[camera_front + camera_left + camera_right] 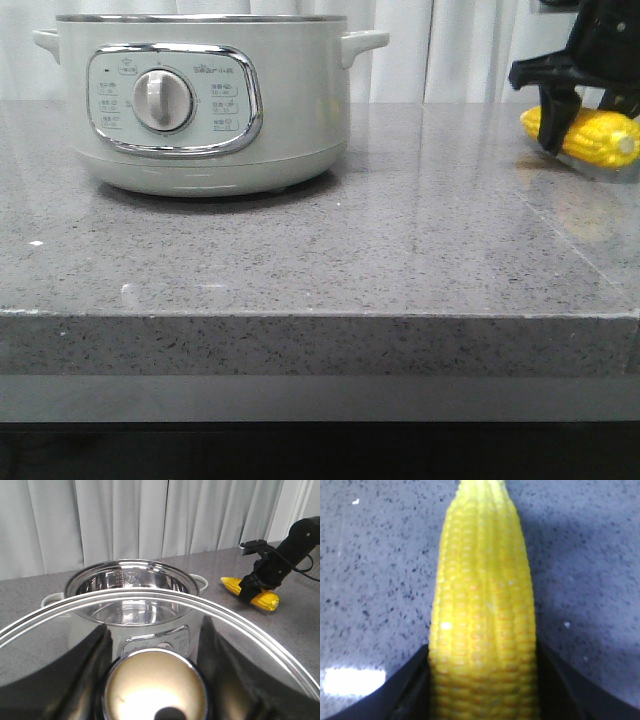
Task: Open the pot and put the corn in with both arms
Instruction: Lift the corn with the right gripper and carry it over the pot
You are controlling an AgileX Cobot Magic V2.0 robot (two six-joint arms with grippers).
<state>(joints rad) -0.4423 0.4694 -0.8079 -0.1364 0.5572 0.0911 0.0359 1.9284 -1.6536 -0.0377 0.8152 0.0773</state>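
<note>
- Pot (200,100): 1, lid off.
- Lid (150,605): 1, at the left end effector (155,680).
- Corn (585,135): 1, between the right end effector (565,125) fingers.
- Side handles on the pot: 2.
- Table (400,250): 1.

— What does the room look like?

— A grey speckled stone countertop (400,250) fills most of the front view, with a thick squared edge along its near side. Below that edge runs a paler grey band, then darkness.

— And behind it?

— White curtains (450,50) hang in soft vertical folds along the far side, from left to right.

— How is the light?

— Bright and even. The polished top gives faint reflections, and a small white glare patch (352,680) shows on the stone in the right wrist view.
</note>
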